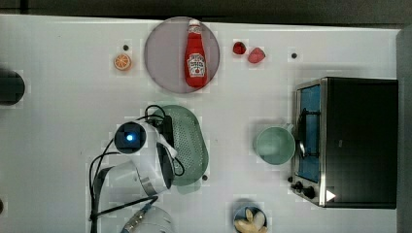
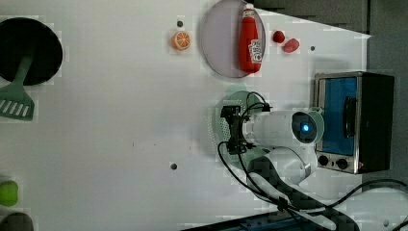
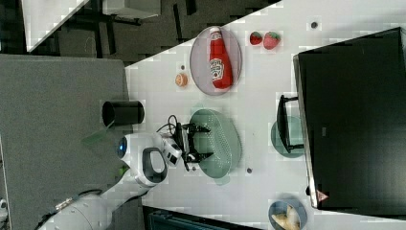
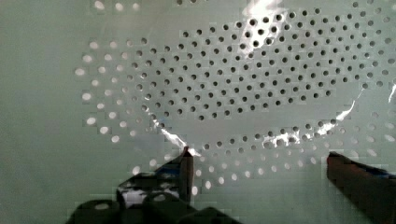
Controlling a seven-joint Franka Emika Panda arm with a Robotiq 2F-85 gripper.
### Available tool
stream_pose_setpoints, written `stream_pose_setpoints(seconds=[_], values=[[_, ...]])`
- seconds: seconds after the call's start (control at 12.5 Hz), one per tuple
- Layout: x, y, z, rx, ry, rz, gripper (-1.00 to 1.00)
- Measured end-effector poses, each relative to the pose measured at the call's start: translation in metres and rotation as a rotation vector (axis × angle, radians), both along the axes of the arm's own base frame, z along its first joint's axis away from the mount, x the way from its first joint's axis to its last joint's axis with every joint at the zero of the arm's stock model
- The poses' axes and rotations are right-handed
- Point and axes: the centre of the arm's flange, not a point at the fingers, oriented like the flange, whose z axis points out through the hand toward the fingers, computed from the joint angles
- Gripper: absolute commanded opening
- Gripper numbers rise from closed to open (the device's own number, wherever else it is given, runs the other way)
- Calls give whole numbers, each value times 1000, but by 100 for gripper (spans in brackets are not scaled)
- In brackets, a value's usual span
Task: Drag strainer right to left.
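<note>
A: Fingers (image 4: 186, 170) spread wide, nothing between them; we see both tips low inside the strainer (image 4: 243, 79), close to its holed floor. Gripper (image 3: 195, 142) points into the bowl from the arm's side.

B: Where do we place the strainer?

A: Mid-table. In the top view it sits left of the mug (image 1: 274, 144) and nearer us than the plate (image 1: 165, 58) carrying the ketchup bottle (image 1: 196, 54). The oven (image 1: 346, 141) stands at the top view's far right.

B: Why are the tips inside the bowl, not clamped on the rim?

A: We judge that a drag needs no lift: a finger pressed against the inner wall can push the bowl along the table. Whether the tips touch plastic yet, we cannot tell.

B: Anything in the way?

A: In the left view the table (image 2: 120, 120) left of the strainer lies bare up to the spatula (image 2: 17, 98) at the edge, so we expect a free slide.
</note>
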Motion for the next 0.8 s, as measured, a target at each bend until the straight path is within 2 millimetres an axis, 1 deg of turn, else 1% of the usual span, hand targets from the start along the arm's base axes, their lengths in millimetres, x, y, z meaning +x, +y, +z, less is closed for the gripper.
stream_pose_setpoints(seconds=[0.16,0.24,0.48,0.64,0.8], values=[[11,15,5,7,-18,-66,100],[15,26,6,9,-24,-74,100],[15,60,3,9,-20,-83,100],[18,87,-4,25,-11,-64,100],[15,108,-7,30,20,-79,100]])
